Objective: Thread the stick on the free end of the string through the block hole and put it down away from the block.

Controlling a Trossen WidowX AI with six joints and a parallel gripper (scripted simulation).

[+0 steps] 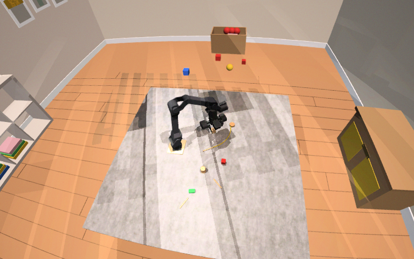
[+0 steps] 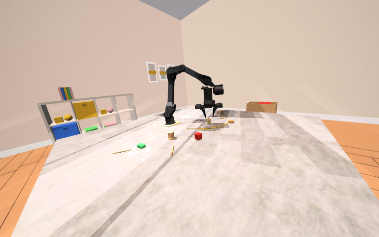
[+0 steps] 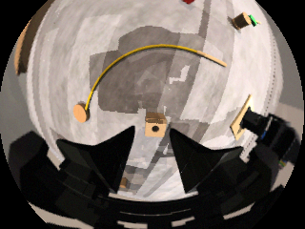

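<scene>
The wooden block (image 1: 213, 130) (image 2: 208, 121) (image 3: 150, 132) sits on the table, its dark hole facing the wrist camera. My gripper (image 2: 209, 117) (image 3: 152, 130) is partly open and empty, pointing down just above the block, with a fingertip to either side of it in the wrist view. The round button (image 1: 232, 124) (image 2: 230, 121) (image 3: 81, 113) lies to one side. From it the yellow string (image 1: 224, 141) (image 3: 162, 46) curves around the block at a distance. The thin stick (image 2: 191, 128) (image 3: 214, 59) at the string's free end lies on the table.
A red cube (image 1: 223, 161) (image 2: 198, 136) and a wooden cylinder (image 1: 202, 169) (image 2: 170, 135) stand nearer the top and exterior views. A green piece (image 1: 191, 190) (image 2: 141, 145) and two loose sticks (image 1: 217, 183) (image 1: 183, 203) lie nearer still. Another loose stick (image 2: 223, 117) lies behind the block.
</scene>
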